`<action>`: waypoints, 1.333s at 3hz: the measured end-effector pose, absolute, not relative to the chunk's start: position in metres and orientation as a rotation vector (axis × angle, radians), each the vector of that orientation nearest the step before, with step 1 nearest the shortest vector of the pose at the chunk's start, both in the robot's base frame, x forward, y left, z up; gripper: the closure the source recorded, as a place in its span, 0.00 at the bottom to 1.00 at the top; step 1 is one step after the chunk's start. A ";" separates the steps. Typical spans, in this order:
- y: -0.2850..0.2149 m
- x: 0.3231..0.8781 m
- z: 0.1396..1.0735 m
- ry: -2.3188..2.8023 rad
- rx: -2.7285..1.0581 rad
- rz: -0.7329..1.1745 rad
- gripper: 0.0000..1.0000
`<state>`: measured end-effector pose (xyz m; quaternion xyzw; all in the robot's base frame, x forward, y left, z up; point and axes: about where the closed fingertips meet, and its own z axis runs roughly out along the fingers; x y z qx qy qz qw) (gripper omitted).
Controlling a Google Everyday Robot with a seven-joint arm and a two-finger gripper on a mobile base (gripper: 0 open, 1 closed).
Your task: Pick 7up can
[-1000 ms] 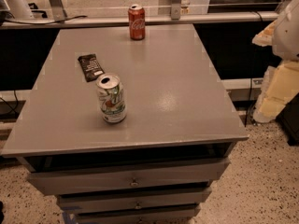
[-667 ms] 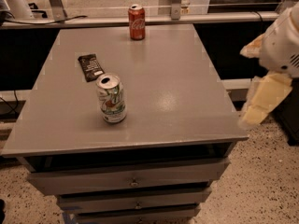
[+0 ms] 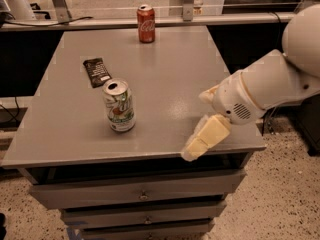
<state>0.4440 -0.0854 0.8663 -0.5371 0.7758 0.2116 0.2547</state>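
Note:
The 7up can (image 3: 119,105) stands upright on the grey table (image 3: 165,79), left of the middle and toward the front edge. It is whitish-silver with green and red markings and an open silver top. My gripper (image 3: 204,138) hangs over the table's front right edge, well to the right of the can and apart from it. The white arm (image 3: 270,86) reaches in from the right. Nothing is held.
A red cola can (image 3: 146,23) stands at the back of the table. A dark snack packet (image 3: 97,71) lies flat just behind and left of the 7up can. Drawers (image 3: 142,194) sit below the tabletop. A speckled floor surrounds the table.
My arm has swung in from the right edge of the view toward the table, and the gripper now sits over the front right edge. The cans and the packet have not moved.

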 end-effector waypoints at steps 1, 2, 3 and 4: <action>-0.034 0.471 0.857 2.027 -1.332 0.784 0.00; 0.012 0.492 0.863 1.919 -1.204 0.945 0.00; 0.024 0.495 0.872 1.895 -1.169 0.975 0.00; 0.024 0.495 0.871 1.896 -1.173 0.973 0.00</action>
